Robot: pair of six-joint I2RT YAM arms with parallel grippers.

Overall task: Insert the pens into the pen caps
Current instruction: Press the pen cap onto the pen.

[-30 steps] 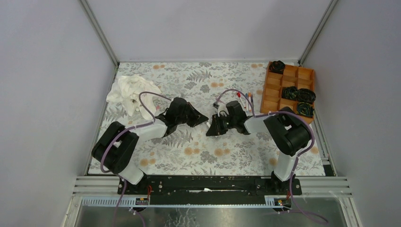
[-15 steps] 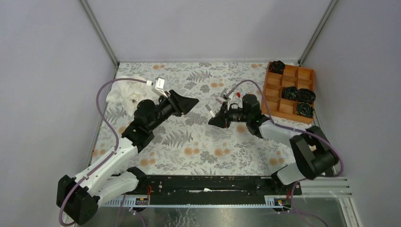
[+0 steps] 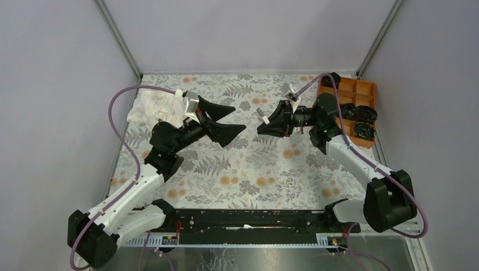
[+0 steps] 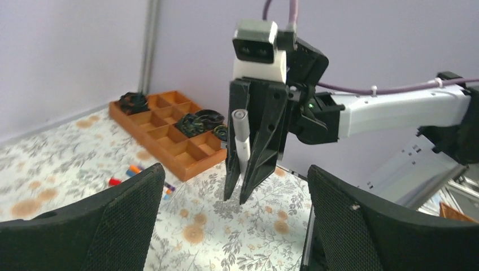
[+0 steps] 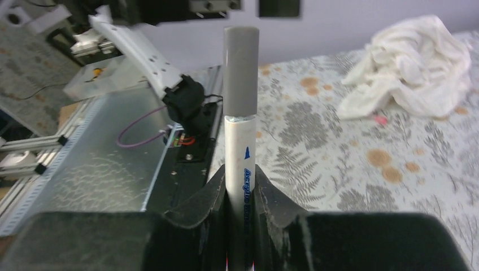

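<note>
My right gripper (image 5: 242, 176) is shut on a white-barrelled pen (image 5: 242, 164) that has a grey pen cap (image 5: 241, 70) fitted on its free end. The left wrist view shows the same pen (image 4: 243, 141) standing upright between the right gripper's (image 4: 238, 195) fingers, well above the table. My left gripper (image 3: 240, 118) faces it, wide open and empty, its fingers (image 4: 113, 226) apart from the pen. From above, the right gripper (image 3: 261, 127) points left toward the left one. Several loose pens and caps (image 4: 134, 169) lie on the mat near the tray.
An orange wooden tray (image 3: 361, 89) with black coiled items stands at the back right and also shows in the left wrist view (image 4: 169, 132). A crumpled white cloth (image 3: 153, 107) lies at the back left. Grey walls enclose the floral mat (image 3: 248, 180).
My left gripper went from shut to wide open and rose. The right arm lifted and swung toward the back right, still holding the capped pen.
</note>
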